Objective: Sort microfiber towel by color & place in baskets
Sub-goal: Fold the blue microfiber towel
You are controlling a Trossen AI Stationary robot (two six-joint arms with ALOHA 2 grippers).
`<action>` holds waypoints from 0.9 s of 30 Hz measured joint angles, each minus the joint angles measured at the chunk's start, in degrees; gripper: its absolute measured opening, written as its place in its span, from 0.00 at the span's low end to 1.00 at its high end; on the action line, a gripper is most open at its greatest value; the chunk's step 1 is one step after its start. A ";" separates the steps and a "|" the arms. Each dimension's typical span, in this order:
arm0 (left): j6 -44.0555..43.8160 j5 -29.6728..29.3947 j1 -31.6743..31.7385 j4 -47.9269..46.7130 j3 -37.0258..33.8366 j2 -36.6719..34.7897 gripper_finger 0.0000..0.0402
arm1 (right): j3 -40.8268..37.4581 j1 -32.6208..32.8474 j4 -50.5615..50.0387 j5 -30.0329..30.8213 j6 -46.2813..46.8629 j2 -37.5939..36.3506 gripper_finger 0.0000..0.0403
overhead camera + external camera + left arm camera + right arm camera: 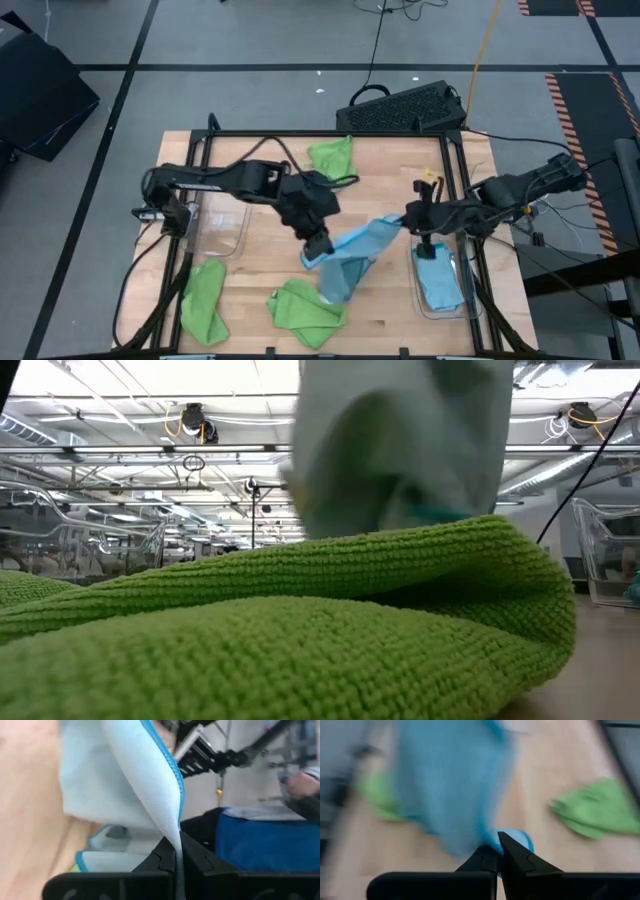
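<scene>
Item: light blue microfiber towel [362, 250], soft, limp, very light, no stiffness to speak of; I have it strung between both arms above the middle of the desk [260, 275], one corner in each. Left gripper [316, 248]: fingers [162, 860] closed hard on a thin pinch of the hemmed edge, the cloth fanning out beyond them. Right gripper [412, 219]: fingers closed on the opposite corner, per my right wrist view. The towel's own slack droops beneath, between the two grippers. Right basket [424, 295], near the desk's right edge, already holds one blue towel [438, 282]; left basket [226, 228] appears to hold nothing. Green towels: one at the far side [332, 155], one front left [203, 302], one front centre [303, 307]. Handling judgement: the pile grips well, so a corner or hem pinch should hold; the slack will drag and may snag a green towel below, so I would lift high before carrying over the basket wall.
</scene>
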 joint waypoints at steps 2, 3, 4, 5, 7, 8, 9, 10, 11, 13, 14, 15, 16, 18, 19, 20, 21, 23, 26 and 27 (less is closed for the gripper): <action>-0.57 -2.57 -0.73 -1.64 0.00 -1.90 0.02 | 4.82 2.15 -0.16 -3.48 2.04 1.71 0.00; -0.56 -3.57 -1.18 -1.65 0.02 -2.63 0.01 | 7.14 3.35 0.24 -5.09 2.26 2.66 0.00; -0.21 -4.42 -1.59 -1.72 0.11 -3.37 0.01 | 9.23 4.40 0.30 -6.55 2.26 3.62 0.00; 0.49 -5.72 -2.08 -2.32 0.11 -4.11 0.01 | 10.99 5.17 0.01 -7.61 1.96 4.53 0.00; 1.96 -7.90 -2.48 -4.09 0.11 -4.55 0.01 | 13.19 6.08 -0.17 -7.89 0.52 6.17 0.00; 2.70 -8.90 -2.35 -4.60 0.11 -4.53 0.02 | 13.42 6.21 -0.21 -7.85 -0.55 6.72 0.00; 3.31 -9.69 -2.00 -5.87 0.11 -4.40 0.03 | 13.40 6.07 -0.79 -7.40 -1.72 7.23 0.00; 4.00 -10.55 -1.45 -7.48 -0.03 -4.22 0.04 | 13.40 5.64 -2.06 -6.41 -2.91 7.85 0.00; 4.54 -11.28 -0.80 -8.16 -0.47 -3.86 0.05 | 13.40 5.03 -3.52 -4.65 -3.80 8.62 0.00; 5.87 -11.72 0.90 -7.61 -1.67 -3.24 0.06 | 13.38 3.50 -7.24 -0.35 -4.30 10.11 0.00; 6.49 -11.75 1.60 -7.63 -2.57 -3.09 0.06 | 13.31 2.70 -8.91 1.96 -4.25 10.81 0.00; 6.90 -11.77 2.41 -7.60 -3.59 -3.04 0.06 | 13.29 1.92 -10.20 4.10 -3.76 11.38 0.00; 7.14 -11.75 3.12 -7.13 -4.63 -3.03 0.06 | 13.29 1.26 -10.67 6.20 -3.18 11.73 0.00; 6.66 -11.19 4.39 -7.20 -6.40 -3.14 0.06 | 13.33 0.60 -10.74 7.89 -2.11 11.72 0.00; 6.02 -10.92 4.89 -8.09 -6.88 -3.15 0.06 | 13.64 0.55 -10.91 7.86 -2.06 11.52 0.00; 5.71 -10.85 5.20 -9.24 -6.99 -3.19 0.06 | 14.16 0.55 -10.96 7.85 -2.09 11.32 0.00; 5.62 -10.85 5.38 -10.18 -7.02 -3.38 0.06 | 14.77 0.59 -10.75 7.79 -2.16 11.07 0.00; 6.20 -10.53 5.53 -10.51 -6.99 -3.88 0.06 | 16.04 0.59 -10.88 7.82 -2.27 10.45 0.00; 8.44 -10.19 5.50 -10.23 -6.97 -5.00 0.06 | 17.18 0.23 -10.71 8.84 -2.27 9.59 0.00; 9.36 -10.19 5.52 -9.67 -6.97 -5.13 0.06 | 17.25 -0.08 -10.29 9.71 -2.21 9.47 0.00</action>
